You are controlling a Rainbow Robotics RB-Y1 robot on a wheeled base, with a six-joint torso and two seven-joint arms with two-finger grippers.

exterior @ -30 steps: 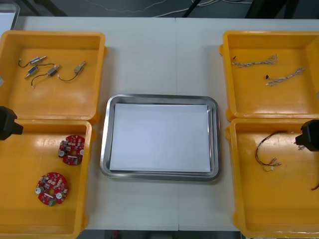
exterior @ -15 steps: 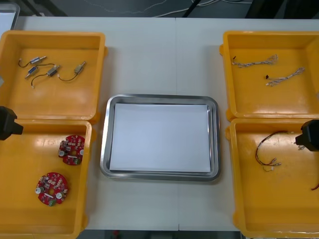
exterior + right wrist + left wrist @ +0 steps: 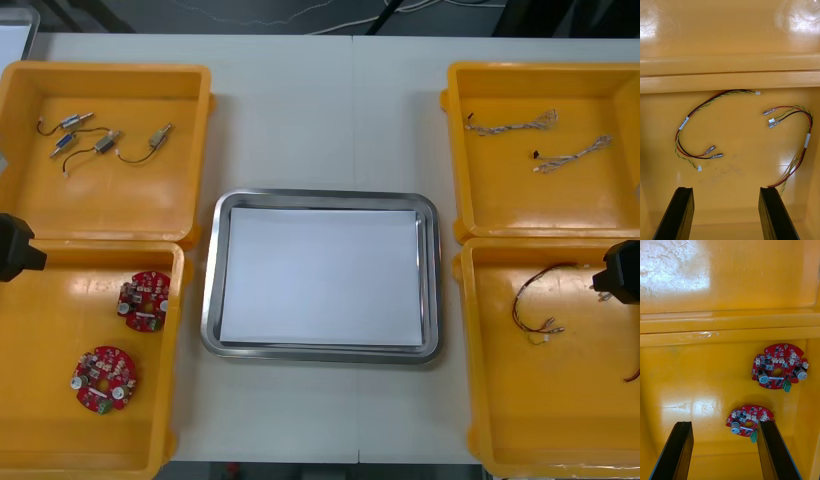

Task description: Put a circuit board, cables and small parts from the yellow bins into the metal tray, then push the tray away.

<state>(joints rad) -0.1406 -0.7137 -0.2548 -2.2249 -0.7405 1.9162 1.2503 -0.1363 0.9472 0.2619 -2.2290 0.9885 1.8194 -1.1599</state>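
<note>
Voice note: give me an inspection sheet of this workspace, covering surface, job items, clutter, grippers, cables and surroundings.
Surface: light table, bare around the bins.
Job's things: metal tray, white inside, nothing in it; two circuit boards in the near left bin; small metal parts in the far left bin.
Clutter: nothing seen.
Grippers: left gripper above the near left bin, jaws open; right gripper above the near right bin, jaws open; neither holds anything.
Cables: two twisted blue and white cables in the far right bin; red and yellow cables in the near right bin.
Surroundings: dark floor beyond the table's far edge.
</note>
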